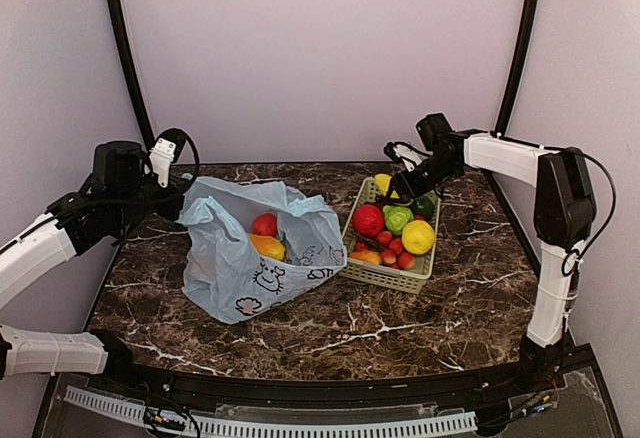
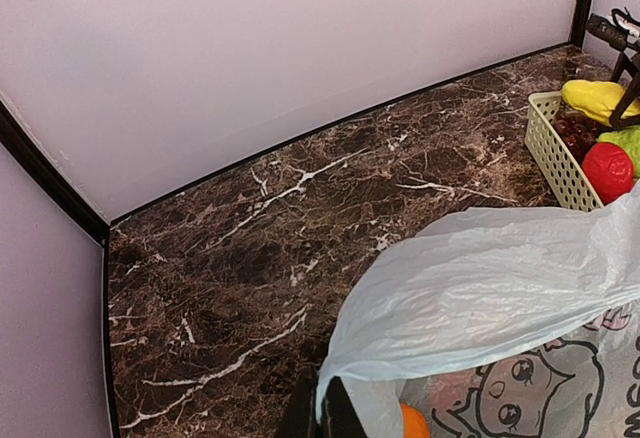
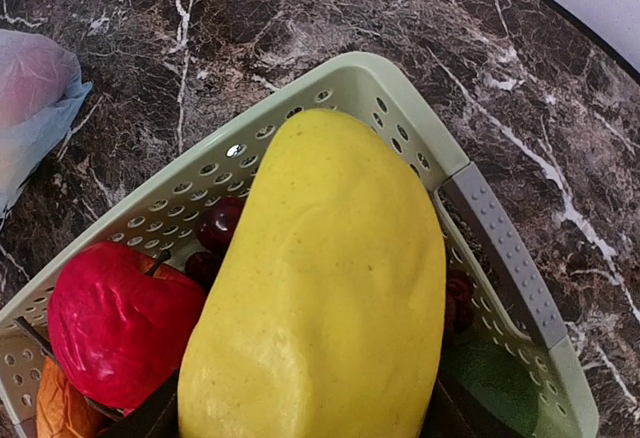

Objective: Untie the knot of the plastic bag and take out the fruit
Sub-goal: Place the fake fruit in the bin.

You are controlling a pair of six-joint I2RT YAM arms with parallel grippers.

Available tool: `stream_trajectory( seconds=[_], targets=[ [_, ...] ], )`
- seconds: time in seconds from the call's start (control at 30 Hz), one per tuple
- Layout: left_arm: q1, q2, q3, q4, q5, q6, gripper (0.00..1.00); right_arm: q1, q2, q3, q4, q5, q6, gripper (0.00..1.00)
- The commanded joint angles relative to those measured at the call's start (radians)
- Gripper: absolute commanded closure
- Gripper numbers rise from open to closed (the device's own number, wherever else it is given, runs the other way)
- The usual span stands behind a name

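Note:
The light blue plastic bag (image 1: pixel 250 268) lies open at the table's middle left; no knot shows. A red-pink apple (image 1: pixel 264 224) and an orange-yellow mango (image 1: pixel 268 247) lie in its mouth. My left gripper (image 1: pixel 186 198) is shut on the bag's far left rim; in the left wrist view its fingers (image 2: pixel 345 418) pinch the film (image 2: pixel 480 298), with an orange fruit (image 2: pixel 414 424) just inside. My right gripper (image 1: pixel 402 186) is partly open around a long yellow fruit (image 3: pixel 330 278) over the far end of the pale green basket (image 3: pixel 380 83). Its dark fingers (image 3: pixel 150 420) flank the fruit.
The basket (image 1: pixel 390 276) stands right of the bag and holds a large red fruit (image 1: pixel 368 220), a light green one (image 1: pixel 398 218), a yellow lemon (image 1: pixel 418 236), small strawberries and dark grapes. The back wall runs close behind both grippers.

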Motion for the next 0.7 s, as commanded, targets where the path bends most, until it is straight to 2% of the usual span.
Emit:
stream_trajectory(
  seconds=[0.0, 0.2, 0.53, 0.67],
  targets=[
    [0.005, 0.004, -0.015, 0.006, 0.008, 0.012, 0.99, -0.005, 0.013, 0.032, -0.022, -0.005, -0.025, 0.29],
    [0.005, 0.007, -0.014, 0.005, 0.008, 0.013, 0.99, -0.005, 0.01, 0.031, -0.008, 0.007, -0.022, 0.17],
    [0.005, 0.006, -0.015, 0.008, 0.026, 0.013, 0.99, -0.005, -0.075, -0.033, 0.098, 0.062, 0.025, 0.08],
    [0.005, -0.015, -0.028, 0.031, 0.108, 0.017, 0.99, -0.004, -0.162, -0.072, 0.159, 0.127, 0.067, 0.07]
  ],
)
